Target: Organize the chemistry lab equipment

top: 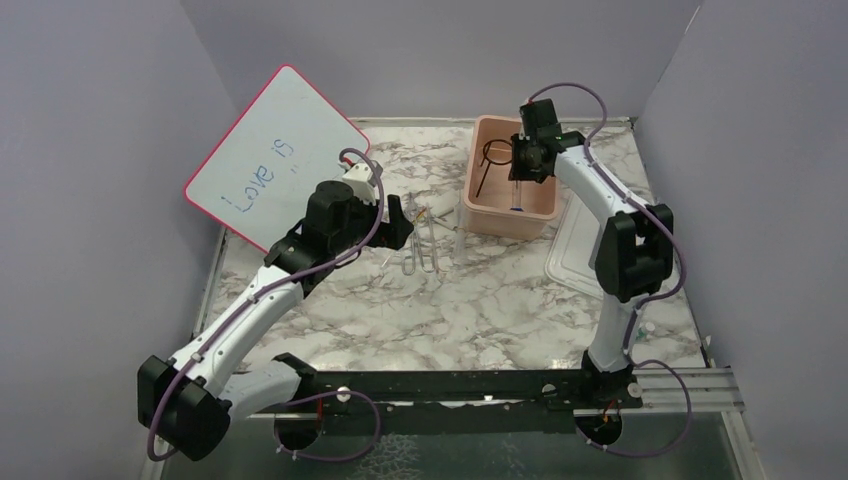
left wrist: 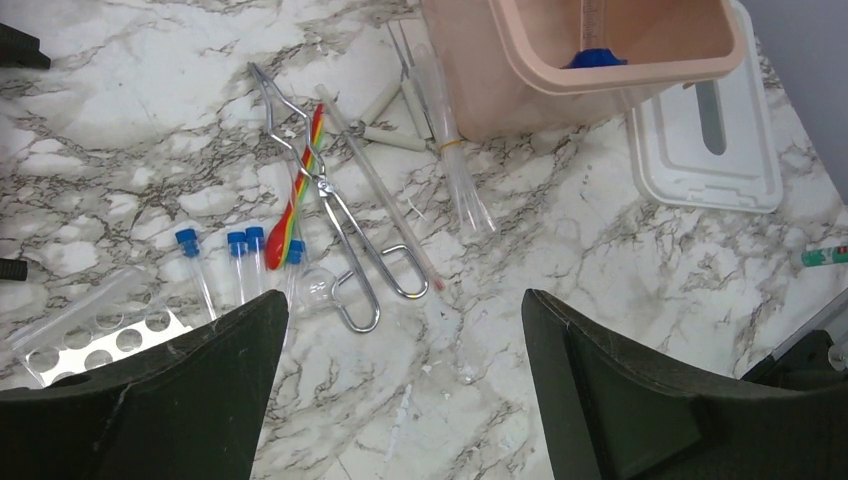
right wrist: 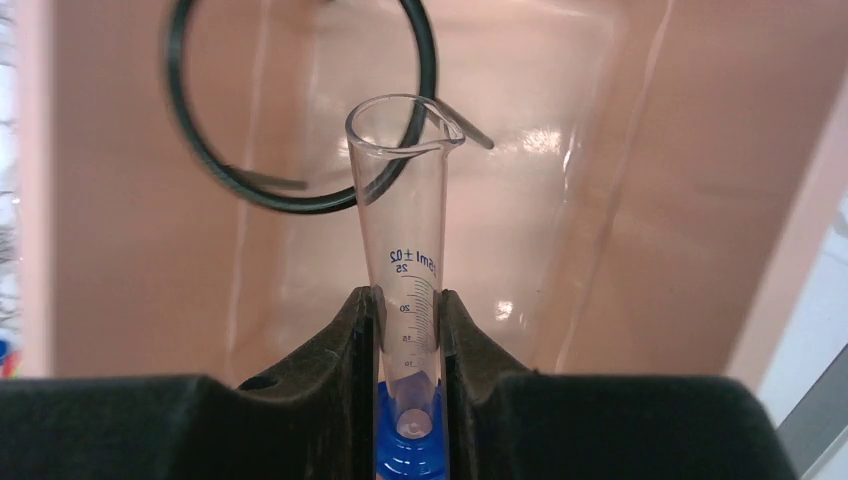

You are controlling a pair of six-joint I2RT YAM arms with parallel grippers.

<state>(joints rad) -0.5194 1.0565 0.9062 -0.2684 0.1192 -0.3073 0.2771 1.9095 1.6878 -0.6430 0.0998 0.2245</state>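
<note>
The right gripper (right wrist: 410,312) is clenched on a clear measuring tube (right wrist: 405,200) with a blue foot, grasping it well up the stem, well above the foot. It holds the tube inside the pink tub (top: 478,215) at the back of the marble table (top: 480,310). A black wire ring stand (right wrist: 190,130) is in the tub behind the tube's spout. The tub's white lid (top: 568,258) lies flat on the table just to the right of the tub. The left gripper (left wrist: 405,300) is released, its jaws spread wide, and it hovers over the loose items left of the tub. Below it lie metal tongs (left wrist: 330,200), with a red-yellow rod (left wrist: 300,190) crossing under their arms. A long thin glass rod (left wrist: 385,205) lies beside the tongs on the right. A banded bundle of thin clear tubes (left wrist: 455,160) rests nearer the tub. Several blue-capped vials (left wrist: 238,258) lie side by side left of the tongs' handles, next to a clear rack (left wrist: 90,335) with round holes. A pink-rimmed whiteboard (top: 275,155) leans against the left wall.
</note>
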